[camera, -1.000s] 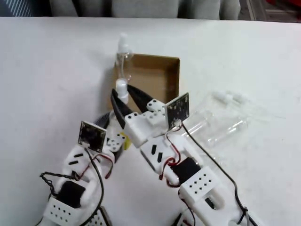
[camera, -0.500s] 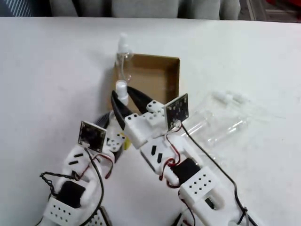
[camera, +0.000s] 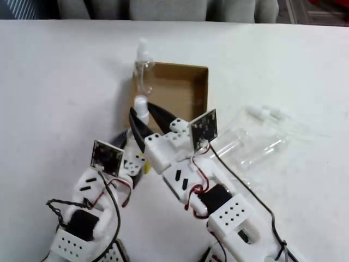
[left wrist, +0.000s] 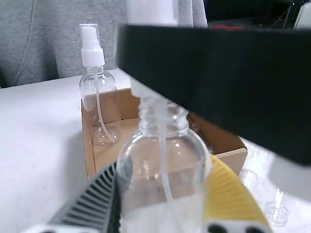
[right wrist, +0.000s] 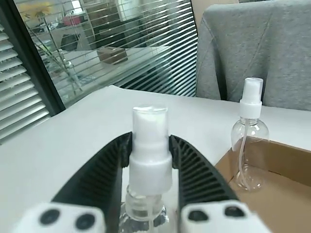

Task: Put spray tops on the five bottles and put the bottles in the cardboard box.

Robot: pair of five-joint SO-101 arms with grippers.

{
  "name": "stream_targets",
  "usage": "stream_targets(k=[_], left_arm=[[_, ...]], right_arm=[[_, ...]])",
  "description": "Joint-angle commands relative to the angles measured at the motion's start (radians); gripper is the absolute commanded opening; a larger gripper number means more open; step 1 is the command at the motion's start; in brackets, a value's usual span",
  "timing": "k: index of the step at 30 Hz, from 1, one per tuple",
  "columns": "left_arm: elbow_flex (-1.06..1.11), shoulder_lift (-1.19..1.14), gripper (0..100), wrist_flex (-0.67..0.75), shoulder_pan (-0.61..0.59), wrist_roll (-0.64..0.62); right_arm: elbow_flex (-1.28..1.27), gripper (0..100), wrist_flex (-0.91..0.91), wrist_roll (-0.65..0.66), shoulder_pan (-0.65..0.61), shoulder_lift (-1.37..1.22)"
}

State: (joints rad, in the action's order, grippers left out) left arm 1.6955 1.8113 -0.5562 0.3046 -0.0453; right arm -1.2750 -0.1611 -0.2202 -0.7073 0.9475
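My left gripper [left wrist: 163, 194] is shut on a clear bottle [left wrist: 163, 165], held upright between its grey and yellow fingers just in front of the cardboard box [camera: 177, 90]. My right gripper [right wrist: 150, 162] is shut on the white spray top [right wrist: 149, 155] that sits on this bottle's neck, with its tube hanging inside. From above, the black fingers [camera: 158, 113] of the right gripper [camera: 143, 113] flank the spray top [camera: 140, 105] at the box's near left corner. A finished bottle [camera: 143, 61] with its spray top stands in the box's far left corner.
Several clear bottles [camera: 256, 144] lie on their sides to the right of the box, with loose white spray tops [camera: 264, 113] beyond them. The white table [camera: 60, 82] is bare to the left. Both arm bases crowd the near edge.
My right gripper has shifted slightly toward the near side with the spray top in it. The left arm and its bottle have stayed still.
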Motion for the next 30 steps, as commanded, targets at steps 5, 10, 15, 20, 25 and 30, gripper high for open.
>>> stream_targets(k=[5, 10, 15, 20, 25, 30], left_arm=[[-0.003, 0.013, 2, 0.011, 0.002, 0.014], [-0.003, 0.013, 2, 0.012, 0.002, 0.014], [-0.003, 0.013, 2, 0.012, 0.002, 0.014], [-0.003, 0.013, 2, 0.012, 0.002, 0.014], [-0.003, 0.013, 2, 0.012, 0.002, 0.014], [-0.003, 0.013, 2, 0.012, 0.002, 0.014]], right_arm=[[0.009, 1.5, 0.107, 0.0, 0.001, 0.099], [0.011, 1.5, 0.2, 0.0, -0.001, 0.154], [0.008, 1.5, 0.208, 0.0, -0.004, 0.154], [0.008, 1.5, 0.203, -0.009, -0.007, 0.154], [-0.006, 1.5, 0.2, -0.011, -0.074, 0.154], [-0.012, 1.5, 0.2, -0.009, -0.085, 0.154]])
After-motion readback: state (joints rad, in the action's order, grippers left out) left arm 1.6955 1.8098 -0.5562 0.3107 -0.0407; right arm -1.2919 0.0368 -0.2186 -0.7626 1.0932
